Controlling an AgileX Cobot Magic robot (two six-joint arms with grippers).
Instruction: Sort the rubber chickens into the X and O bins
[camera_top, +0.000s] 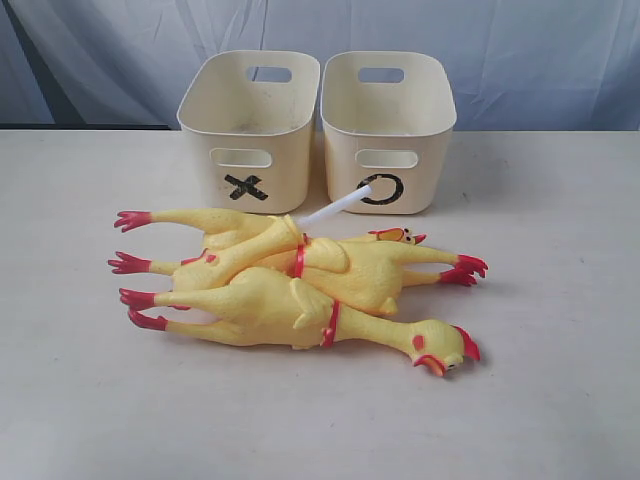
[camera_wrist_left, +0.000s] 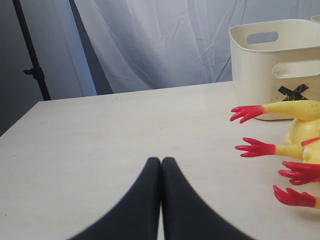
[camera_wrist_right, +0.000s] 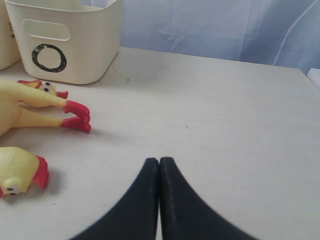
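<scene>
**Left.** We find the left gripper (camera_wrist_left: 161, 161) clenched on nothing, well above the bare surface (camera_top: 540, 400). The red feet (camera_wrist_left: 247, 112) of the pile are near it but well clear.

**Centre.** We read the exterior view as a dial centred on the pile. The three rubber chickens (camera_top: 300, 280) lie tangled on the surface, none of them in a bin. The X bin (camera_top: 292, 150) stands at 11 o'clock and the O bin (camera_top: 430, 160) at 1 o'clock. Both are upright and just beside each other, and nothing shows inside either. A white tube (camera_top: 335, 210) pokes from the pile toward 1 o'clock; we cannot tell what it is. The front chicken (camera_top: 270, 310) lies at 6 o'clock, feet toward 9 and head toward 4, and looks the least trapped.

**Right.** The right gripper (camera_wrist_right: 159, 161) is likewise clenched and empty.

**Assessment.** We judge the first pick not yet begun.
- Release the jaws before descending.
- Take the front chicken at its narrow neck band.
- Lift high so the floppy ends clear the rim.
- Feed one end in first so the body folds.

The main risk is dragging neighbours along. Nothing here shows which chicken belongs in which bin.
</scene>
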